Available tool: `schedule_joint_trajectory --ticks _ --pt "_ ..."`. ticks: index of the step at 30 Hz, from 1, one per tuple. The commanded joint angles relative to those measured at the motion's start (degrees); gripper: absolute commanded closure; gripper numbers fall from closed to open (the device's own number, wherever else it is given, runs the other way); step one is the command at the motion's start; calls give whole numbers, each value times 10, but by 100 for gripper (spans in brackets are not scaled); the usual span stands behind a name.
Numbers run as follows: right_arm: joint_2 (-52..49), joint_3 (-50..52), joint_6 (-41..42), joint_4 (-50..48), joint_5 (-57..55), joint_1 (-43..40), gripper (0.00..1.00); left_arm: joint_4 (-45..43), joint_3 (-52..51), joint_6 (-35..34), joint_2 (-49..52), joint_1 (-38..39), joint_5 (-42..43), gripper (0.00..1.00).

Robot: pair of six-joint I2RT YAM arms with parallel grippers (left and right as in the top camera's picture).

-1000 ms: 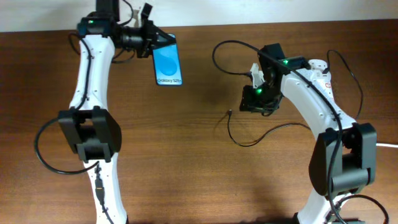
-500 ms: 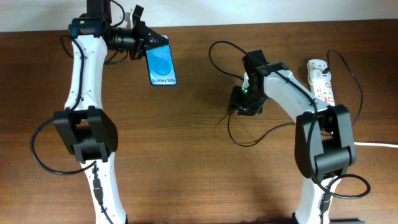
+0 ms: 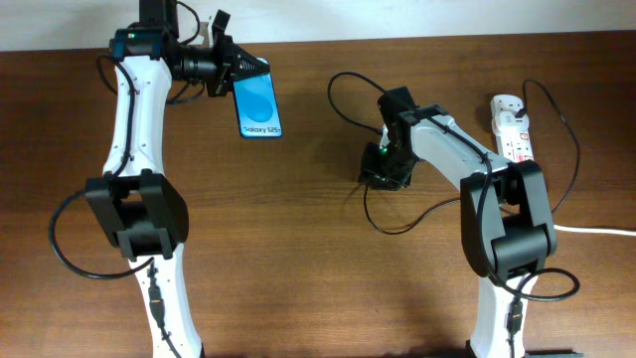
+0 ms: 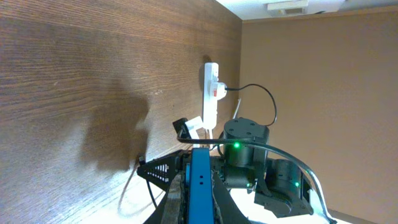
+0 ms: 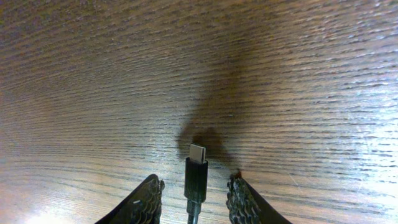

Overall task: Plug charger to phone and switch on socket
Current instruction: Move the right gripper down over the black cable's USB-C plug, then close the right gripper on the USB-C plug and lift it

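Right end effector [image 5: 194,185] open, straddling the tip of the charger [image 5: 196,163] without touching, low over the surface [image 3: 318,268] near the middle. Left end effector [image 3: 237,72] closed on the phone [image 3: 258,107], far left. Socket [image 3: 511,124] far right, well apart. Risk of knocking the thin tip sideways if closed off-centre; then gripped crooked, and hard to bring into the phone port.
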State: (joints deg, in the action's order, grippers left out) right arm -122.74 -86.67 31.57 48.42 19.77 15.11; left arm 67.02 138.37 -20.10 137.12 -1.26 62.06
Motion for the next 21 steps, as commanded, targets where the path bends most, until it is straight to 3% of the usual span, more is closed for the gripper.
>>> schedule_joint_trajectory --ticks 1,18,21 --pt "-6 13 4 -6 -8 6 62 8 7 3 -30 -2 11 100" --pt "-7 20 4 -18 -12 19 70 12 7 3 -30 -2 10 100" --pt "-7 21 4 -22 -14 17 86 12 7 2 -30 -2 10 100"
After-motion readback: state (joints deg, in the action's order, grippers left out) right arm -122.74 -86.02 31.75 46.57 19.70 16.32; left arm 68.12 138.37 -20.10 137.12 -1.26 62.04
